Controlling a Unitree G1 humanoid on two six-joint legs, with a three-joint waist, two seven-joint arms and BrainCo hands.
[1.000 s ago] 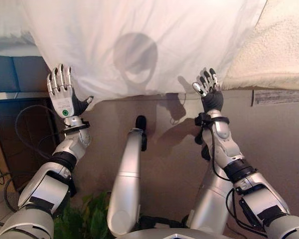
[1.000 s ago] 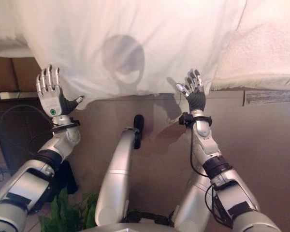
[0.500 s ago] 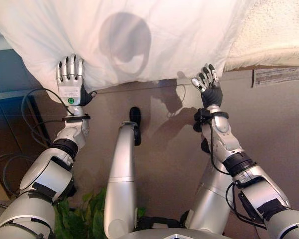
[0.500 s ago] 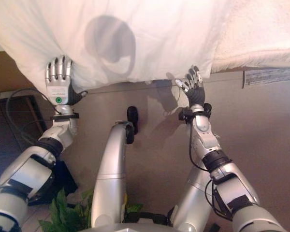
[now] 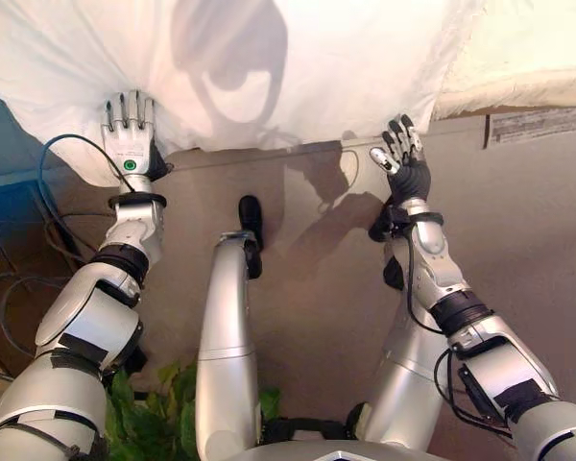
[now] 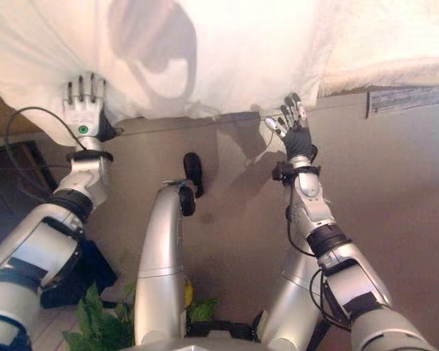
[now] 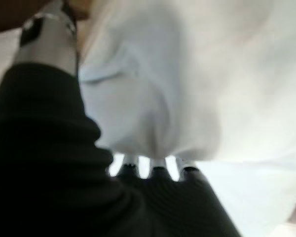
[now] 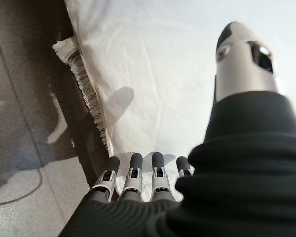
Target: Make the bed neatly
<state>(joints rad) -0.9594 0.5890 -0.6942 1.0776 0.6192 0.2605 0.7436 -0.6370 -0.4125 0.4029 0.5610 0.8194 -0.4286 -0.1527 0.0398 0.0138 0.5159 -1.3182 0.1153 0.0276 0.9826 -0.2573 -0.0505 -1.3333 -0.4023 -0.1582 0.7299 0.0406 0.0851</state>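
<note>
A white sheet (image 5: 365, 67) hangs over the near edge of the bed, and its lower hem runs across the view. My left hand (image 5: 127, 144) is open, with straight fingers laid flat against the sheet's hanging left corner. In the left wrist view the cloth (image 7: 187, 74) drapes over its fingertips. My right hand (image 5: 406, 173) is open, with spread fingers reaching just up to the hem near the sheet's right corner. The right wrist view shows its straight fingers (image 8: 133, 180) below the white cloth (image 8: 163, 74), holding nothing.
A cream fleecy blanket (image 5: 528, 48) lies on the bed to the right of the sheet. A grey streaked strip shows on the floor by the bed. A dark brown cabinet (image 5: 5, 192) stands at the left. A green plant (image 5: 154, 413) is at the bottom.
The view has shifted. My left hand has moved from beside the sheet's corner down onto the cloth. My right hand stays at the hem.
</note>
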